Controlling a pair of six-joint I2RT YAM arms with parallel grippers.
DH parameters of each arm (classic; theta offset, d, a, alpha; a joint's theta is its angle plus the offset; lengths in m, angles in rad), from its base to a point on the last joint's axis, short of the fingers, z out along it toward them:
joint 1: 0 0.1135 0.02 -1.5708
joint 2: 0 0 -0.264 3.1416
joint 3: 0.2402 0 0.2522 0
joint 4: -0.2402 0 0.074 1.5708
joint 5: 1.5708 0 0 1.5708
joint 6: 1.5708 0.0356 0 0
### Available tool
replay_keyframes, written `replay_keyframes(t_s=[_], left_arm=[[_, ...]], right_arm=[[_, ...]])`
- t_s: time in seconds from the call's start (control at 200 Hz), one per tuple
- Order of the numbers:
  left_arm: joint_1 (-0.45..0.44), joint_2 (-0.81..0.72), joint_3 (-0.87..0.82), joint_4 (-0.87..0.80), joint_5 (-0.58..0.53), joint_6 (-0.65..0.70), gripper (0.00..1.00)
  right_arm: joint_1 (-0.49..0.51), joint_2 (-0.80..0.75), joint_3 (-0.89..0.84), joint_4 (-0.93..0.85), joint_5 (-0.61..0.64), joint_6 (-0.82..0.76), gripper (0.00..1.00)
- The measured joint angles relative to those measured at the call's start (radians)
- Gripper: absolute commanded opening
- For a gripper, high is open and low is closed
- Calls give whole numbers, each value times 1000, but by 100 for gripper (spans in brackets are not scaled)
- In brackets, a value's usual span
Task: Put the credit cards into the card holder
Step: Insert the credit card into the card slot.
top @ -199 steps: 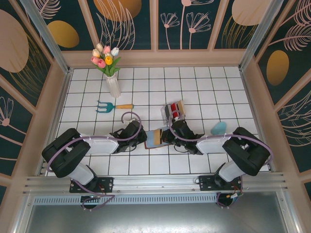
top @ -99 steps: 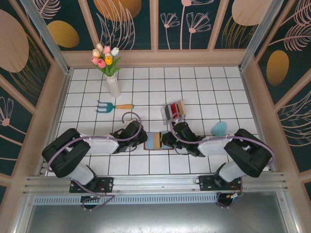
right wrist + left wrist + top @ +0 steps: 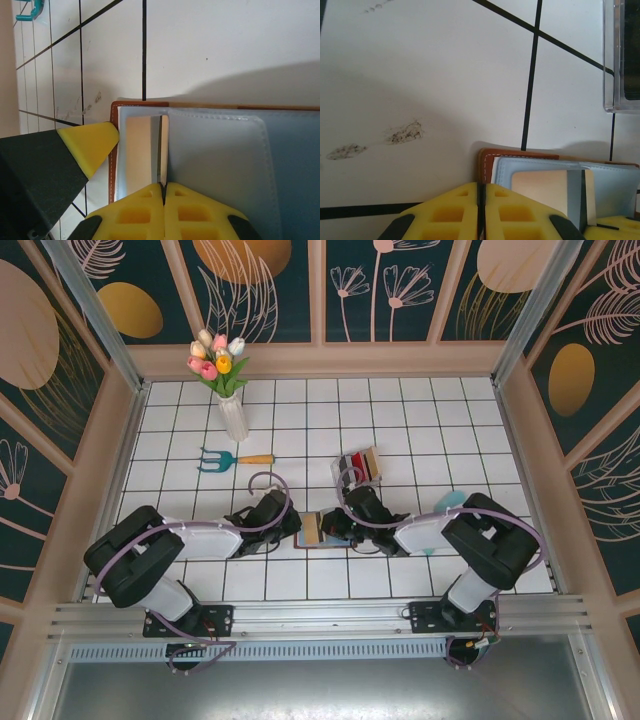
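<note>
The brown card holder [image 3: 320,541] lies open on the white tiles between my two grippers, showing its pale blue lining [image 3: 215,165]. My left gripper [image 3: 481,192] is shut on the holder's left brown edge [image 3: 487,160]; it sits at the holder's left side [image 3: 298,527]. My right gripper [image 3: 163,190] is shut on a tan credit card [image 3: 163,150] held edge-on at the pocket's mouth, where a tan face [image 3: 545,190] shows in the lining. In the top view the right gripper [image 3: 336,526] is on the holder's right. Other credit cards stand in a clear rack [image 3: 358,467].
The clear rack's corner [image 3: 620,55] is just beyond the holder. A teal hand rake [image 3: 222,458] and a white vase of tulips [image 3: 232,410] stand at the back left. A pale blue object [image 3: 450,502] lies by the right arm. Walls enclose the tiled floor.
My right gripper has moved left across the card holder toward the left gripper, bringing the tan card with it. Less of the blue lining shows. The left gripper has stayed at the holder's edge.
</note>
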Motion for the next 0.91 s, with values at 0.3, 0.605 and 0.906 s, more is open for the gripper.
replay_keyframes(t_s=[0.3,0.605,0.906], left_arm=[[-1,-3,-1,2,2,0,10],[-1,-3,-7,13,8,0,10],[0,-3,-12,22,0,-4,10]], right_arm=[[1,-38,63,-192,13,-48,22],[1,-43,68,-245,-5,-74,7],[7,50,132,-209,-108,-72,10]])
